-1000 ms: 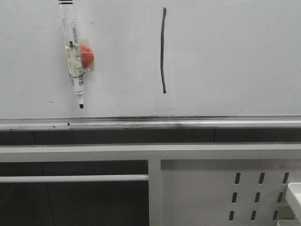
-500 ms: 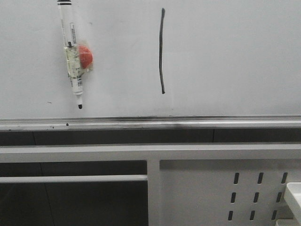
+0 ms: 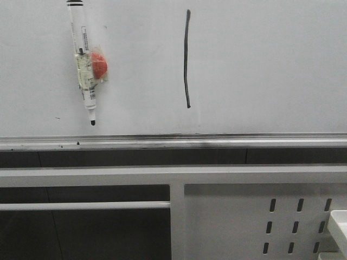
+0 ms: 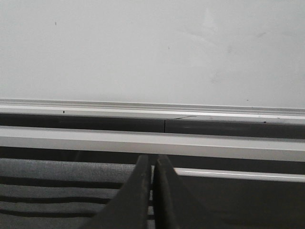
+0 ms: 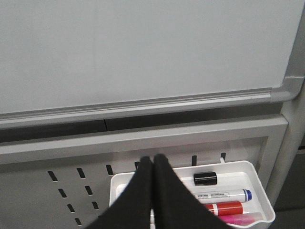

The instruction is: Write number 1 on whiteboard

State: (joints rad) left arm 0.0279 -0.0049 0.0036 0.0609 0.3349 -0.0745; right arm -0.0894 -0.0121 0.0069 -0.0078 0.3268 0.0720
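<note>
The whiteboard (image 3: 271, 65) fills the upper part of the front view, with its silver ledge (image 3: 173, 142) along the lower edge. The number 1 (image 3: 187, 59) is a thin, slightly bowed black stroke near the board's middle. A white marker pen (image 3: 84, 65) with a red round magnet (image 3: 98, 64) taped to it hangs on the board at the left, uncapped tip down. Neither gripper shows in the front view. My left gripper (image 4: 152, 158) is shut and empty below the ledge (image 4: 152, 109). My right gripper (image 5: 153, 159) is shut and empty over a white tray (image 5: 238, 168).
The white tray holds a black cap (image 5: 205, 179), a blue-capped marker (image 5: 224, 195), a red marker (image 5: 229, 208) and a pink one (image 5: 243, 218). A white perforated panel (image 3: 260, 216) and a grey frame bar (image 3: 173, 174) lie below the board.
Only a slight shift of the view between frames. The stroke, the pen and the board stay as they were.
</note>
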